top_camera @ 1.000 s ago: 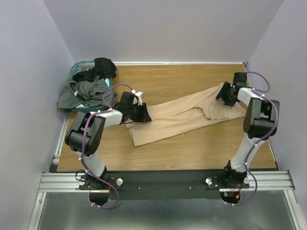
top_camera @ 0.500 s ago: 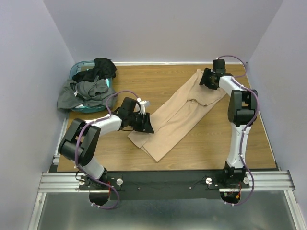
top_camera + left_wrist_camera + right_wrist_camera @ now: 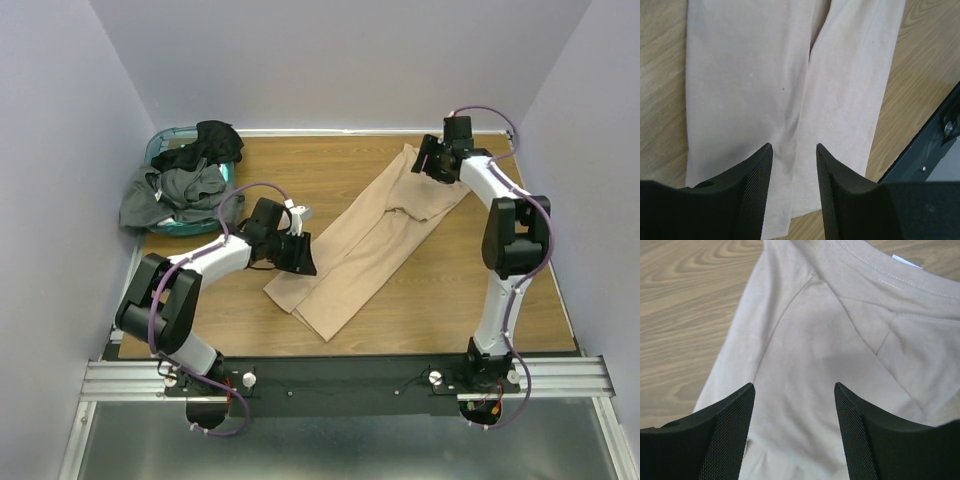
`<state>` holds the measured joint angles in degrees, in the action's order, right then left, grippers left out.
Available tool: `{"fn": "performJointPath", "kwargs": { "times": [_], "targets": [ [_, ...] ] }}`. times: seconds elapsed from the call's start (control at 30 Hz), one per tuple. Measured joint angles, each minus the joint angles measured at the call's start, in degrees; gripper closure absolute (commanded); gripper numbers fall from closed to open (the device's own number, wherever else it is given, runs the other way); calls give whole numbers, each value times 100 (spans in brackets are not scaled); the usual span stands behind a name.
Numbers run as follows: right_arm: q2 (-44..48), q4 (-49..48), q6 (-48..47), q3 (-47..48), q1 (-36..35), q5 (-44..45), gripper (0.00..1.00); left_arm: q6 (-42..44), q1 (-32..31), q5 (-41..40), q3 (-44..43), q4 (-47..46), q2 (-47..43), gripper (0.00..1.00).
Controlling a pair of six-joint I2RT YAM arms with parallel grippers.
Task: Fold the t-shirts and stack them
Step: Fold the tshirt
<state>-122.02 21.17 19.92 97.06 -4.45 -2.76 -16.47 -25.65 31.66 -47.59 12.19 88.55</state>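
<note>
The tan-beige t-shirt (image 3: 375, 240) lies folded lengthwise in a long strip, running diagonally from the far right of the table to the near middle. My left gripper (image 3: 300, 256) is open just above its near-left end; in the left wrist view the tan cloth (image 3: 790, 75) lies below the parted fingers. My right gripper (image 3: 432, 165) is open over the far end by the collar, and the right wrist view shows the collar seam and shoulder (image 3: 840, 315). A dark grey t-shirt (image 3: 170, 195) and a black one (image 3: 205, 145) lie heaped at the far left.
A teal plastic basket (image 3: 158, 142) sits under the dark shirts at the far left corner. The wooden table (image 3: 450, 290) is walled on three sides. A black rail (image 3: 350, 375) runs along the near edge, also visible in the left wrist view (image 3: 940, 145).
The tan shirt swung from lying across the table to a steeper diagonal. My right gripper moved to the far middle-right and my left gripper shifted slightly; both now stand open over the cloth.
</note>
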Motion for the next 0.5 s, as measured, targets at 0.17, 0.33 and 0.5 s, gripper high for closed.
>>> {"fn": "performJointPath", "kwargs": {
  "times": [0.17,0.33,0.5],
  "targets": [
    [863,-61,118,-754,-11,-166,28,79,-85,-46,90,81,157,51],
    [831,-31,275,-1250,-96,-273,28,76,-173,-61,223,66,304,51],
    [455,-11,363,-1362,-166,-291,28,-33,-225,-50,326,-90,306,51]
  ]
}}
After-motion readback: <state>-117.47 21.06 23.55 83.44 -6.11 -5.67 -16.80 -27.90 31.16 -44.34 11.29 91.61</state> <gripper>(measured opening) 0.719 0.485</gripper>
